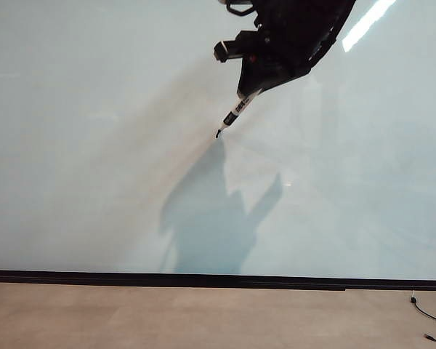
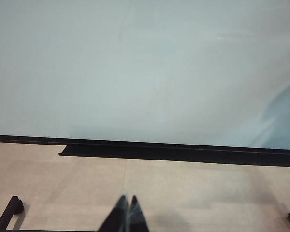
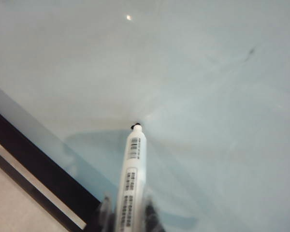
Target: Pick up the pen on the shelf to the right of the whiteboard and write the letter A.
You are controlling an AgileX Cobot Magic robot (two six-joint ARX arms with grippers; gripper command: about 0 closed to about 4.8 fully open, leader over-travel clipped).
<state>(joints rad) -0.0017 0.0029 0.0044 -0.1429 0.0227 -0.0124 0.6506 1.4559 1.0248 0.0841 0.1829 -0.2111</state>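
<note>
1. Pen (image 1: 237,114): white barrel w/ black label band, black tip pointing down-left in the exterior view. Tip on the whiteboard (image 1: 94,145) surface, upper-middle of the board. In the right wrist view the pen (image 3: 132,179) runs straight out from the jaws, tip meeting its own shadow on the board.
2. Right gripper (image 1: 265,73): comes in from the top right of the exterior view, jaws pinching the pen's rear barrel. In the wrist view the right gripper (image 3: 128,220) shows only dark finger edges either side of the barrel; grip looks centred, no visible slant of pen vs. jaws.
3. No letter A on the board: only a very short black stroke at the tip. One faint dark smudge (image 3: 250,51) well apart from the tip, origin unknown.
4. Judgement: step in hand = the first stroke; writing just begun.
5. To do it well (judgement): press lightly, enough for ink but not enough to push the pen back through the jaws; keep barrel angle steady; draw the left leg of the A up from its foot to the peak w/o lifting; leave room above & to the right for the other leg & crossbar.
6. Left gripper (image 2: 127,215): low, over the tan floor (image 2: 183,193), well apart from the board's black lower strip (image 2: 183,152); jaws pressed together, holding nothing. Not involved.
</note>
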